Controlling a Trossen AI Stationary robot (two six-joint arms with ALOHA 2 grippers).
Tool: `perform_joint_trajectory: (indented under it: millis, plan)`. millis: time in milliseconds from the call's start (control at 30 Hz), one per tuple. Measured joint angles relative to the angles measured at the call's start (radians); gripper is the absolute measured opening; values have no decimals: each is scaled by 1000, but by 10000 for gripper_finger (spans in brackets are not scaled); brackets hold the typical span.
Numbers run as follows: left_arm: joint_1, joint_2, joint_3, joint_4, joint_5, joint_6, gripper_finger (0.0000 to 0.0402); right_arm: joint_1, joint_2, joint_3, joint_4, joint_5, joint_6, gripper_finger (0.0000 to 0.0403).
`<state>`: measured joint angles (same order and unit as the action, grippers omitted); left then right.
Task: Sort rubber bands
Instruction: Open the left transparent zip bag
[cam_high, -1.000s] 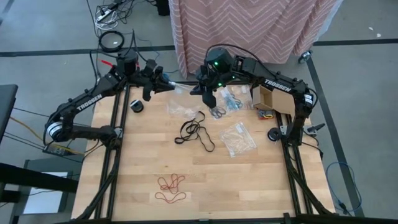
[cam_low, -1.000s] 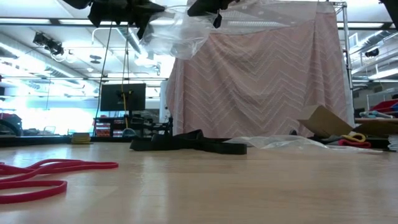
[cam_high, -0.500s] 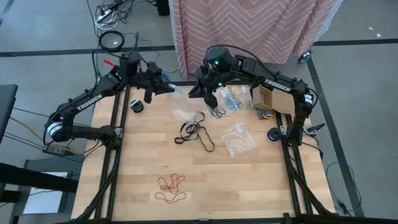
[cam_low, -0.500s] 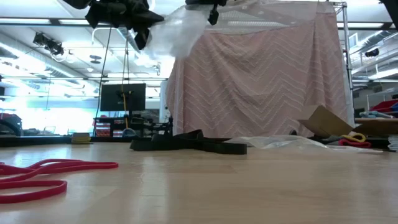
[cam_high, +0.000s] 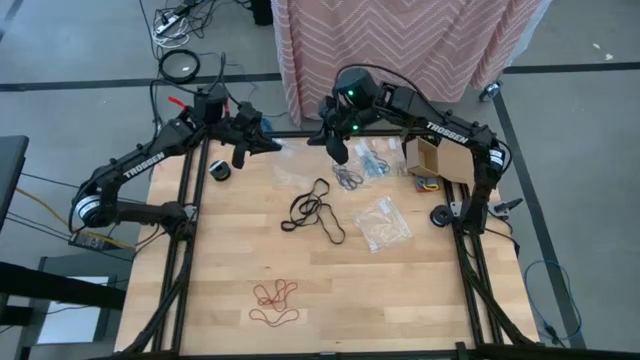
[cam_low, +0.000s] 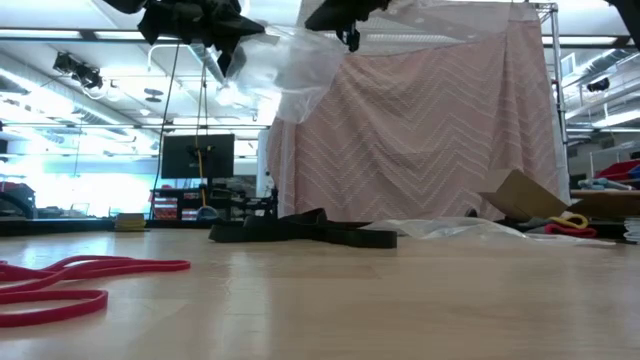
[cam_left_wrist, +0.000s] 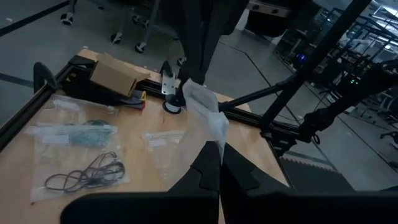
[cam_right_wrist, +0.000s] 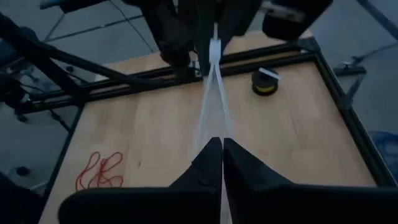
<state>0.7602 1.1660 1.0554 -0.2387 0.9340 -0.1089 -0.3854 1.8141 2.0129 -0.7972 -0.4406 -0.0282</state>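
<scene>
The left gripper is holding one clear plastic bag (cam_high: 300, 148) in the air above the far part of the table (cam_high: 420, 290). The left gripper (cam_high: 262, 143) is pinching one end of the bag with its fingers pressed together, and the right gripper (cam_high: 333, 147) is shut beside the other end without holding it, so the bag is hanging loose from the left gripper. In the low view the bag (cam_low: 300, 65) is hanging high, well apart from the wood. The black rubber bands (cam_high: 315, 212) are lying loose near the middle of the table, and the red rubber bands (cam_high: 275, 302) are lying near the front edge. A dark cluster (cam_high: 349, 180) and a teal-blue cluster (cam_high: 374, 163) are resting inside other clear bags just beside the right gripper. A cardboard box (cam_high: 428, 156) is sitting at the right edge.
</scene>
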Motion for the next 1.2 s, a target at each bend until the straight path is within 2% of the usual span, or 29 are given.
perform_joint_trajectory:
  millis: [333, 500, 600, 733, 933, 1067, 1200]
  plan:
    - [-10, 0, 0, 9, -14, -1, 0, 26, 78, 1, -32, -53, -18, 1]
    - [-11, 0, 0, 8, -16, -3, 0, 49, 113, 0, -26, -91, -82, 13]
    - [-11, 0, 0, 8, -25, -3, 0, 52, 115, 0, -10, -101, -96, 42]
    - [-26, 14, 0, 10, -28, -3, 0, 47, 115, 0, 60, -106, -33, 106]
    - [-105, 71, 0, 95, -29, -28, 0, 29, 133, 1, 63, -124, 20, 194]
    - [-137, 121, 0, 161, -28, -60, 0, 32, 170, 1, 69, -162, 50, 222]
    - [-151, 160, 0, 127, -27, -56, 0, 37, 200, 1, 87, -169, 92, 227]
